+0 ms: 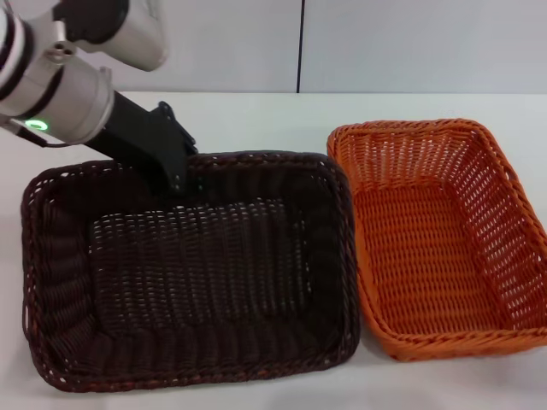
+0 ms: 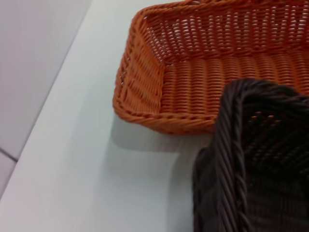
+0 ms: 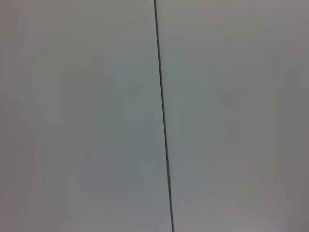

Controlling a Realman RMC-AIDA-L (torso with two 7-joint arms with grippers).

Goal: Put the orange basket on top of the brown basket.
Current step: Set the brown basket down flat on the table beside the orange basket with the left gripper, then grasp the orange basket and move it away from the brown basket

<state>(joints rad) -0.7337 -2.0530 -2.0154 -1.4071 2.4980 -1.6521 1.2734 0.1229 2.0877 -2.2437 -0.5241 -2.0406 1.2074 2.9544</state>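
Observation:
The brown basket [image 1: 188,273] is empty and held tipped up on the table's left half. The orange basket [image 1: 427,239] sits empty right beside it on the right, their rims nearly touching. My left gripper [image 1: 175,181] reaches down from the upper left to the far rim of the brown basket, near its middle. The left wrist view shows a corner of the brown basket [image 2: 256,164] in front of the orange basket [image 2: 193,82]. My right gripper is out of view; its wrist camera sees only a plain wall.
The orange basket stands on a white table [image 1: 256,120]. A pale wall with a dark vertical seam [image 1: 300,47] rises behind it; the seam also shows in the right wrist view [image 3: 163,116]. Bare table lies beyond the baskets [image 2: 96,159].

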